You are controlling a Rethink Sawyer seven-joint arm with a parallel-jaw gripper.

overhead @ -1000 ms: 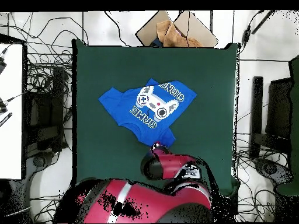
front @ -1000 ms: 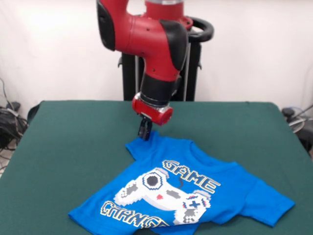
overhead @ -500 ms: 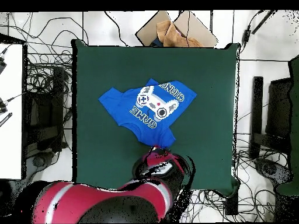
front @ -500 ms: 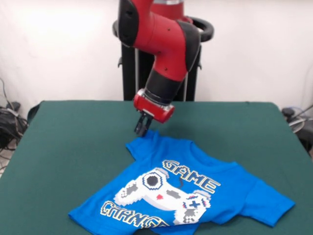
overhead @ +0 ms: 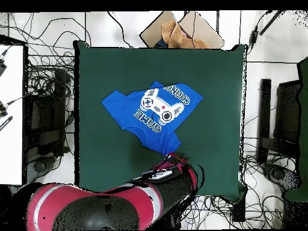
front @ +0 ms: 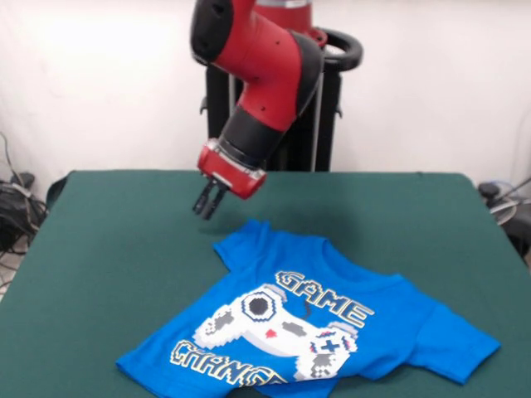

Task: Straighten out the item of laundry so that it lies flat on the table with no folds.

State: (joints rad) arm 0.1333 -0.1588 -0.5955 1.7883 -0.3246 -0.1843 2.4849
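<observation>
The blue T-shirt (front: pixel 319 319) (overhead: pixel 150 114) is lying on the green desk (front: pixel 124 274) (overhead: pixel 204 90), print side up, with the white game controller and the words "GAME CHANGER" showing. In the front view it is sitting in the near half of the desk, a little right of the middle, turned at an angle. One sleeve is pointing to the near right; the far corner looks a little bunched. The gripper (front: pixel 207 200) is hanging in the air just beyond the far left corner of the shirt, not touching it. Its fingers are sitting close together and are gripping nothing.
</observation>
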